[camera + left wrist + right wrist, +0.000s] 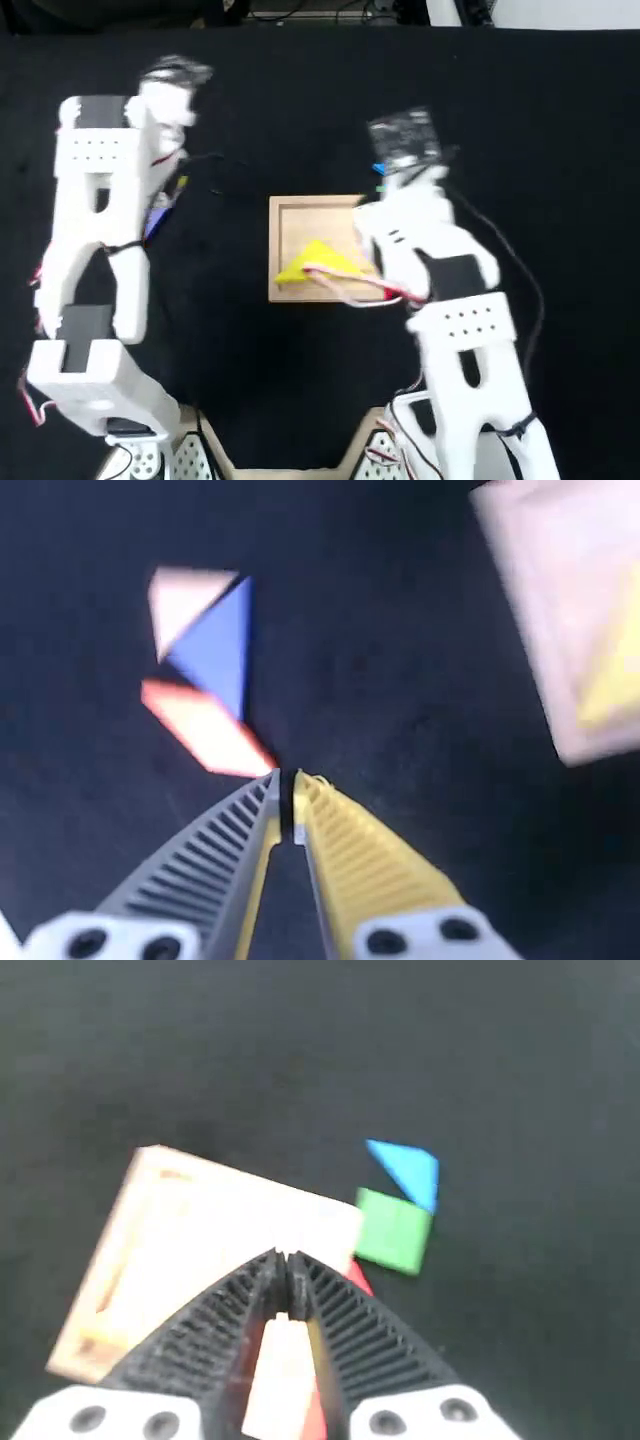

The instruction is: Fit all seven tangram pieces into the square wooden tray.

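The square wooden tray (274,250) lies mid-table with a yellow triangle (314,262) inside it. My right gripper (283,1260) is shut and empty, hanging over the tray (190,1220). Just past the tray's corner are a green square (392,1230), a light blue triangle (408,1167) and a red piece (357,1278) partly behind my finger. My left gripper (287,780) is shut on nothing, above the black table just short of an orange parallelogram (205,730). A blue triangle (215,650) and a pale pink triangle (185,595) lie beyond it. The tray (560,570) is off to one side.
The table (560,150) is covered in black cloth. The right arm (440,270) and its red and white cable (345,290) cover part of the tray. The left arm (95,240) stands along the table's left side, beside the blue and orange pieces (165,205).
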